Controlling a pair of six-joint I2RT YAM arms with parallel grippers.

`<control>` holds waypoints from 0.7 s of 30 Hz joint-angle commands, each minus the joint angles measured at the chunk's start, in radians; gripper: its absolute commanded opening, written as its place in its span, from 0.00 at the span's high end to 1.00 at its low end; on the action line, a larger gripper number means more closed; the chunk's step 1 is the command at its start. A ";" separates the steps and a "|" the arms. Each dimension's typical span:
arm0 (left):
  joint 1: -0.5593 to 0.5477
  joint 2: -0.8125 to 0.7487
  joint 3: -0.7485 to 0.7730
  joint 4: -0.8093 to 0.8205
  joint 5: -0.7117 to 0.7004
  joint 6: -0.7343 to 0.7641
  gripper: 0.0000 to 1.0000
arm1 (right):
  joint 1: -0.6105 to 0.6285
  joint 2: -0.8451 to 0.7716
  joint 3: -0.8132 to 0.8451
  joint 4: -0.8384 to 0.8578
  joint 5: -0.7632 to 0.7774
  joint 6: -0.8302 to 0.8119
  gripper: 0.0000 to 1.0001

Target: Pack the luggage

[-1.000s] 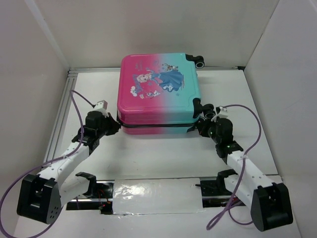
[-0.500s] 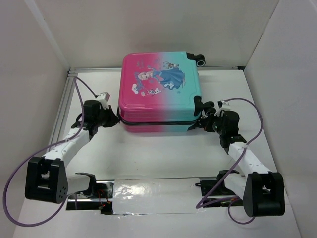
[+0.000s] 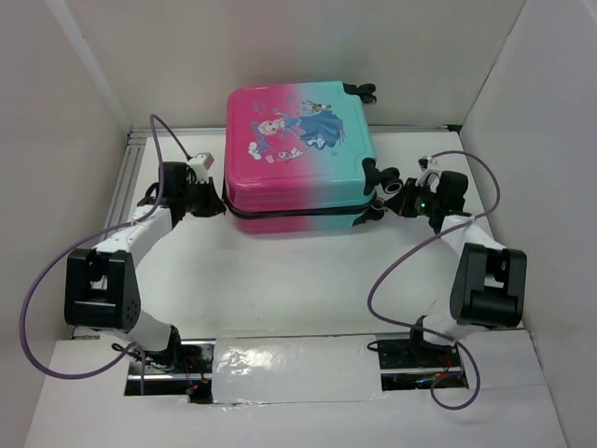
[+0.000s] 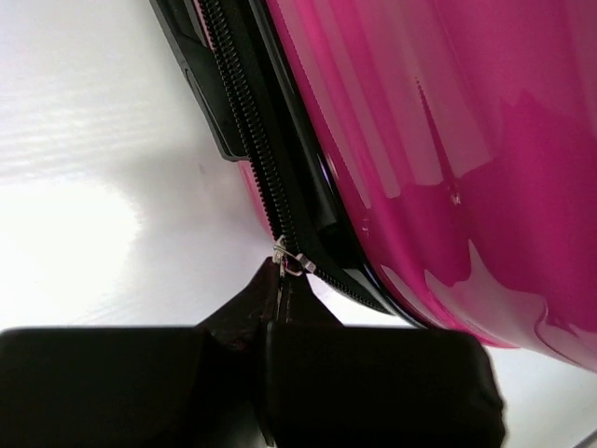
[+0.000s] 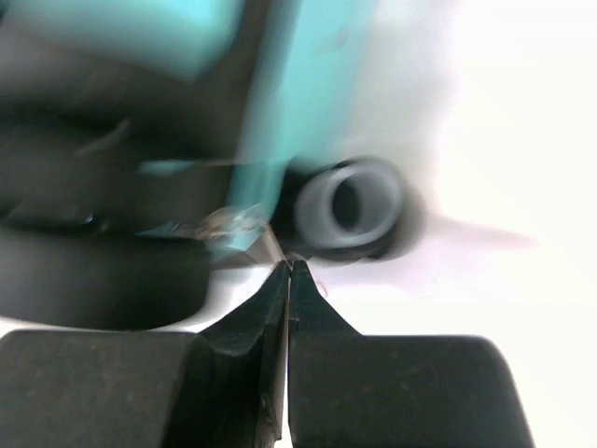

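The luggage (image 3: 298, 149) lies flat and closed at the back of the table, pink on the left and teal on the right, with a princess print on top. My left gripper (image 3: 222, 207) is at its left front corner. In the left wrist view that gripper (image 4: 282, 275) is shut on a silver zipper pull (image 4: 287, 254) on the black zipper track beside the pink shell (image 4: 448, 140). My right gripper (image 3: 381, 207) is at the right front corner by a black wheel (image 3: 384, 183). In the blurred right wrist view it (image 5: 287, 271) is shut on a thin metal zipper pull (image 5: 268, 245) under the grey-rimmed wheel (image 5: 350, 205).
White walls close in the table on the left, back and right. An aluminium rail (image 3: 121, 201) runs along the left side. A taped panel (image 3: 294, 369) lies between the arm bases at the near edge. Purple cables (image 3: 420, 252) loop off both arms.
Both grippers have moved toward the back wall along with the suitcase, staying at its front corners, still shut. The luggage has slid a little toward the back wall.
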 commanded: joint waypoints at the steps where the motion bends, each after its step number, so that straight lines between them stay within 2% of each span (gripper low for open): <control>1: 0.131 0.014 0.086 0.039 -0.189 0.101 1.00 | -0.119 0.061 0.128 -0.010 0.137 -0.008 1.00; 6: 0.183 0.098 0.185 -0.008 -0.077 0.180 1.00 | -0.162 0.263 0.353 -0.131 0.016 -0.034 1.00; 8: 0.192 0.141 0.264 -0.077 0.015 0.233 1.00 | -0.162 0.306 0.394 -0.158 -0.021 -0.064 1.00; 9: 0.192 0.161 0.292 -0.100 0.038 0.255 1.00 | -0.148 0.331 0.414 -0.158 -0.068 -0.077 1.00; 13: 0.163 0.224 0.349 -0.174 0.118 0.353 1.00 | -0.073 0.354 0.446 -0.193 -0.076 -0.146 1.00; 15: 0.140 0.224 0.322 -0.174 0.118 0.396 1.00 | -0.053 0.354 0.431 -0.202 -0.130 -0.204 0.94; 17: 0.109 0.215 0.295 -0.174 0.118 0.431 1.00 | -0.042 0.308 0.362 -0.146 -0.255 -0.241 0.83; 18: 0.100 0.215 0.275 -0.174 0.103 0.431 1.00 | -0.022 0.288 0.330 -0.121 -0.310 -0.267 0.74; 19: 0.100 0.215 0.275 -0.174 0.088 0.431 1.00 | -0.009 0.236 0.254 -0.094 -0.343 -0.282 0.71; 21: 0.100 0.239 0.286 -0.174 0.060 0.431 1.00 | 0.062 0.182 0.173 0.013 -0.297 -0.282 0.69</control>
